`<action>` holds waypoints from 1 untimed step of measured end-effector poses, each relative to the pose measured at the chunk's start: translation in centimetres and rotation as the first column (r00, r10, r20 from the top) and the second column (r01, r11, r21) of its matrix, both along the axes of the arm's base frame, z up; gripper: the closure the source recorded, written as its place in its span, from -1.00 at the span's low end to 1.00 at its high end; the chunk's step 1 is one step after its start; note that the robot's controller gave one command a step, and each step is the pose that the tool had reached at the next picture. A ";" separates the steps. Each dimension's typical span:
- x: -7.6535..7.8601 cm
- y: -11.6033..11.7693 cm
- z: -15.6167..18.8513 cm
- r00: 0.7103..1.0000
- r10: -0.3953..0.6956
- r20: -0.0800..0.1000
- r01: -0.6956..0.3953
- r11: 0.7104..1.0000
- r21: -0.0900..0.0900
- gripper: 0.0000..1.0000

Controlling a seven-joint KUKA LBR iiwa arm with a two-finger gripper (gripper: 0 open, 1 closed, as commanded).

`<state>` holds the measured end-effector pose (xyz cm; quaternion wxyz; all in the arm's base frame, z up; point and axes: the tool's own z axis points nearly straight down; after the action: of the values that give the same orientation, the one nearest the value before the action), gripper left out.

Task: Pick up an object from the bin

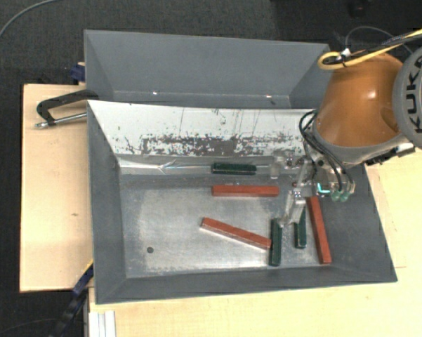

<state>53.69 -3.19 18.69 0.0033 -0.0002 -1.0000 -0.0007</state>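
Claw (pixel 295 206) is hanging over short dark green bar (pixel 300 234), red bar (pixel 320 232) just beside; open or closed: cannot tell. Risk: neighbours crowding, causing 2-bar grab.

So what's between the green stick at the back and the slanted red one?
A level red stick lies between the back green stick and the slanted red stick, in the camera view.

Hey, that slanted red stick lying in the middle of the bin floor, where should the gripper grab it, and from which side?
Probably at its middle, from straight above, closing across the narrow width. The red stick lies flat, with bare bin floor along both long sides there, while its right end sits right by a dark green stick, which leaves little room.
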 end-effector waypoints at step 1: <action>-1.6 2.8 -12.0 0.986 0.164 0.000 -0.164 0.986 0.002 -1.00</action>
<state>52.07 -0.35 6.68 0.0036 0.0822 -0.9966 -0.0012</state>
